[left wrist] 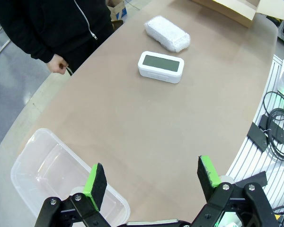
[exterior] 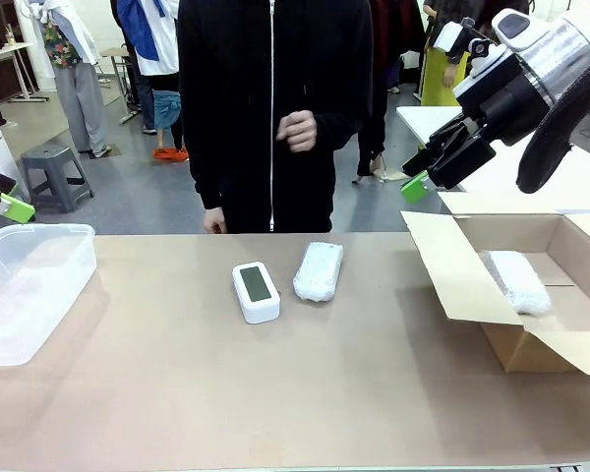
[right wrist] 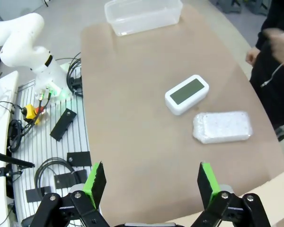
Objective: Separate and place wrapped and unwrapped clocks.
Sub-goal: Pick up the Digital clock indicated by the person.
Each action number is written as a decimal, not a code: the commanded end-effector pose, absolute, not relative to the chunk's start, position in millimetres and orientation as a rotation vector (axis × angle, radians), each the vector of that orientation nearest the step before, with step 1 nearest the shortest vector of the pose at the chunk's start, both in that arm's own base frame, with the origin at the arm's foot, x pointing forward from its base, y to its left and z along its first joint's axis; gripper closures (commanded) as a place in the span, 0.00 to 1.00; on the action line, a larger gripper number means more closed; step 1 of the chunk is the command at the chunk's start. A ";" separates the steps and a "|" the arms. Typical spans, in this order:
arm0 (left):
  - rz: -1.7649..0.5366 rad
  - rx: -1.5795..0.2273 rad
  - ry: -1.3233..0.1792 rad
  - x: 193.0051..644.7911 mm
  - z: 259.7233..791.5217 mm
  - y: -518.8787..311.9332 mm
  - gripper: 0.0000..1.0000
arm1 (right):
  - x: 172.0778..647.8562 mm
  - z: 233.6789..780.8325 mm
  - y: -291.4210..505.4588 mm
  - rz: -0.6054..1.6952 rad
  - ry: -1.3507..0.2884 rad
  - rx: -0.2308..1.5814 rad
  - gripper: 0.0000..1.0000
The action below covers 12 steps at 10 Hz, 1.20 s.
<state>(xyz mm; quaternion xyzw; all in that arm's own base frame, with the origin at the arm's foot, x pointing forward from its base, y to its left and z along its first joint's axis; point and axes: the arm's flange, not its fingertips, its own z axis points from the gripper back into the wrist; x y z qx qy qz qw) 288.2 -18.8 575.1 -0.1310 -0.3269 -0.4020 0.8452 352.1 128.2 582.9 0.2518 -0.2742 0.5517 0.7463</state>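
Status: one bundle boxed, two items to sort

Boxed wrapped clock lies in the cardboard box at right. Loose wrapped clock and bare clock sit side by side mid-table, not touching. Right gripper hangs above the box, jaws spread, empty. Left gripper is spread and empty over the plastic bin. Likely next: right arm reaches for the loose bundle and pinches across its short side. Bare clock probably goes to the bin.

Grey floor, small grey stool at left, white table behind, brown tabletop

Two wrapped clocks; one bare clock.
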 end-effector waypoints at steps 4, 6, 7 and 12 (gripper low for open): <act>-0.853 -0.290 -0.696 288.2 574.1 -18.3 0.00 | 353.3 583.9 125.9 1.224 -0.600 0.555 0.00; -0.853 -0.290 -0.696 288.2 574.1 -18.3 0.00 | 353.3 583.9 125.9 1.224 -0.600 0.555 0.00; -0.853 -0.290 -0.696 288.2 574.1 -18.3 0.00 | 353.3 583.9 125.9 1.224 -0.600 0.555 0.00; -0.853 -0.290 -0.696 288.2 574.1 -18.3 0.00 | 353.3 583.9 125.9 1.224 -0.600 0.555 0.00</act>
